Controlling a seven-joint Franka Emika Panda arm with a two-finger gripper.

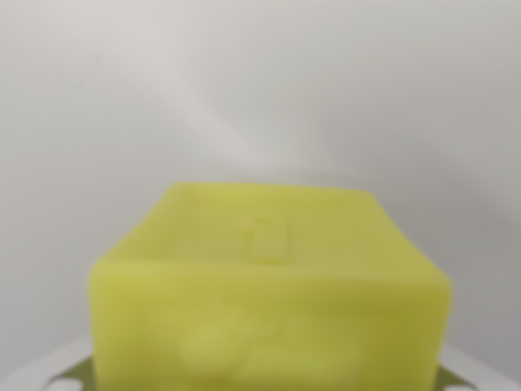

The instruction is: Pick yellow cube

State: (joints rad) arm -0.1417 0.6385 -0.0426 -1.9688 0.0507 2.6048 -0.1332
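Yellow cube (269,293) fills the lower middle of the wrist view, very close to the lens and out of focus. Its bottom edge runs off the frame.

Pale rounded shapes show at the lower left (57,366) and lower right corners, flanking the cube. Probably parts of the tool, but too blurred and too cropped to be sure. Cannot tell whether the tool is spread, closed, or clamped on the cube.

Progress, as a judgement: camera this near suggests the approach is done and the grasp is at hand or already made. Lift not confirmed. Nothing shows whether the cube is on a tabletop or in the air; no supporting edge is visible.

Background (260,81): plain grey-white, featureless, faint soft shading.

Cube: matte lime-yellow, flat faces, softly rounded edges. Small raised rectangular mark on top; vague rounded relief on the front face.
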